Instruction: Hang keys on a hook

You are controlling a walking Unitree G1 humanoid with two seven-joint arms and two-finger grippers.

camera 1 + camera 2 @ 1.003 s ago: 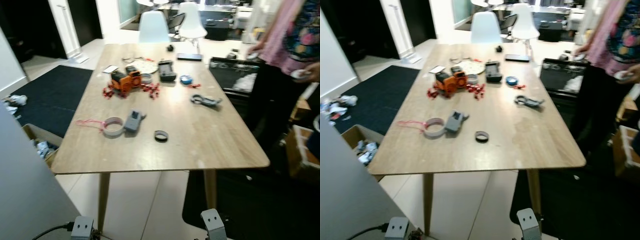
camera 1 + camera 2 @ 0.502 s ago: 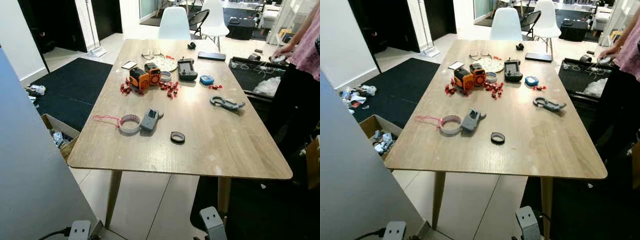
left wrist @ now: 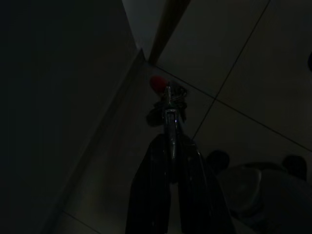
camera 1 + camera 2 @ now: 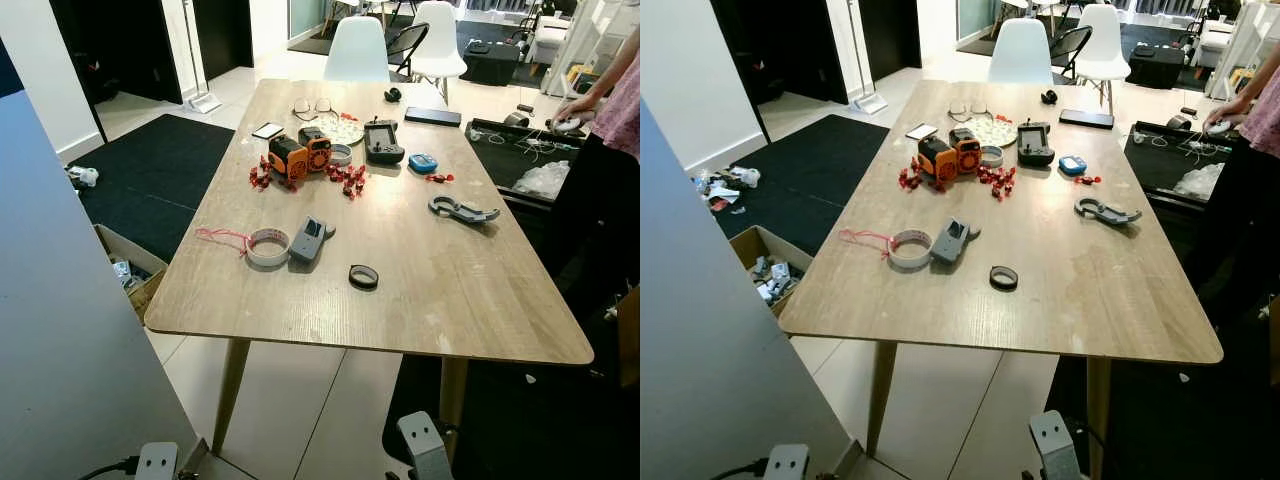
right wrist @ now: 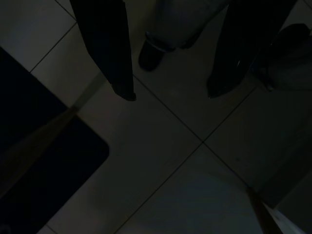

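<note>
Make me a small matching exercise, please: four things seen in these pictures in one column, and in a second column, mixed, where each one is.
Things
1. keys
2. roll of tape
3. cardboard box
4. glasses

Places
A. on the floor, left of the table
B. far end of the table
C. between the left gripper fingers
D. near edge of the table, beside a grey device

Pairs: 1-C, 2-D, 3-A, 4-B

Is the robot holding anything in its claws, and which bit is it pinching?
Yes. The left claw is shut on the keys, pinching the metal ring end, with a red tag dangling beyond. The right claw is open and holds nothing.
</note>
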